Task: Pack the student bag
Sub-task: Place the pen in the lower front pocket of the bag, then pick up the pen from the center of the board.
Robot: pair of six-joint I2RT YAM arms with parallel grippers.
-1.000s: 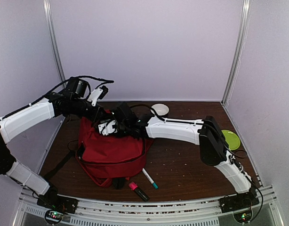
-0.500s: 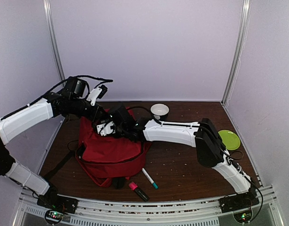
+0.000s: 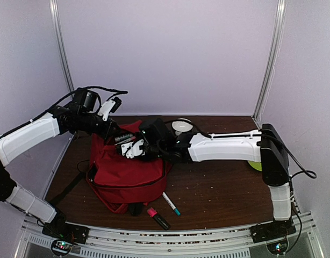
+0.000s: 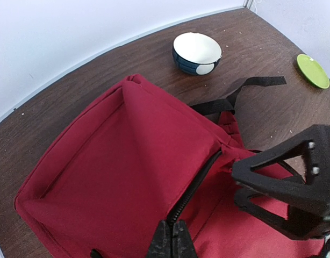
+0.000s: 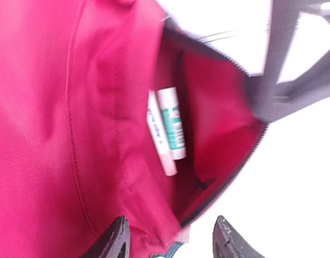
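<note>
The red student bag [image 3: 127, 174] lies on the dark table, its mouth held up. My left gripper [image 4: 172, 239] is shut on the bag's zipper edge [image 4: 200, 180], seen in the top view at the bag's upper rim [image 3: 112, 131]. My right gripper [image 5: 172, 242] stands open over the bag's mouth [image 3: 131, 149] with nothing between its fingers. Inside the bag [image 5: 100, 107] lie a white pen [image 5: 160, 137] and a green-labelled stick [image 5: 173, 122], side by side. The right gripper's black fingers [image 4: 294, 188] show in the left wrist view.
A teal-capped pen [image 3: 171, 203] and a pink highlighter [image 3: 158, 217] lie on the table in front of the bag. A white-and-blue bowl [image 3: 181, 126] stands behind it. A green plate [image 4: 313, 70] lies at the right, and a black strap [image 4: 243, 94] trails from the bag.
My right gripper has opened over the bag's mouth, and the right arm's elbow has swung up and to the right. The left arm has kept its hold and place.
</note>
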